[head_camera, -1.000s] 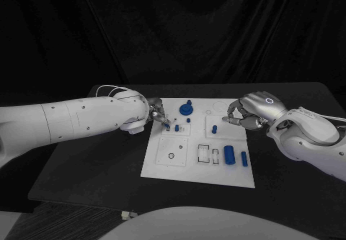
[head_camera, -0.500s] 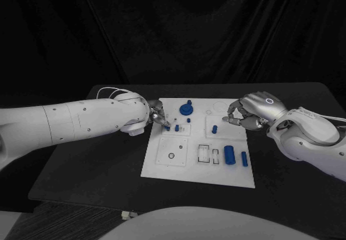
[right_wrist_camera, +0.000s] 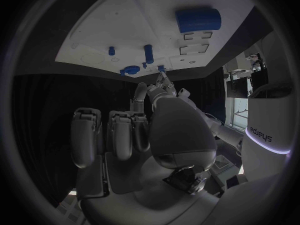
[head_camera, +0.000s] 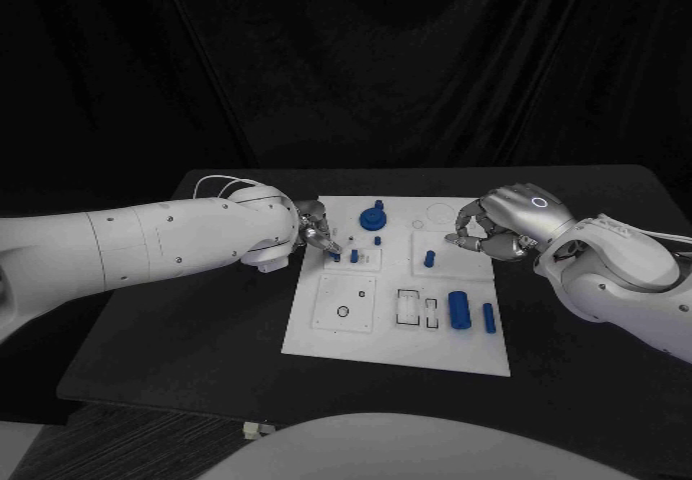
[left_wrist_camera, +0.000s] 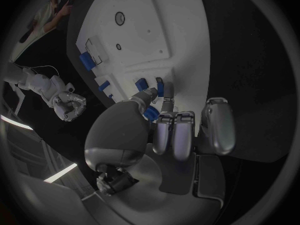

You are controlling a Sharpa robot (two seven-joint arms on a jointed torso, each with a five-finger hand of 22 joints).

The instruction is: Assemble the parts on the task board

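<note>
White plastic makes up the task board (head_camera: 339, 335), which lies in the middle of the frame on the black counter (head_camera: 216, 330), and the assembly looks only partly done. Several blue parts already stand on it: a round knobbed piece (head_camera: 374, 216) near the board's upper edge, a small peg (head_camera: 353, 256) and another peg (head_camera: 428, 258) in the square pads at mid-board. Toward the lower right, a thick cylinder (head_camera: 457, 309) and a slimmer bar (head_camera: 489, 318) lie flat, apparently still waiting to be fitted. Beside them, the rectangular recesses (head_camera: 411, 306) look unfilled, as does the ring-marked pad (head_camera: 343, 311) at lower left. The left robot hand (head_camera: 319, 236) reaches over the board's upper left, pinching a small blue piece (left_wrist_camera: 150, 114) at its fingertips just above the pad with the peg, so seating this piece seems to be the step in hand. The right robot hand (head_camera: 486, 232) hovers at the board's right edge, fingers curled in with nothing seen in them.
</note>
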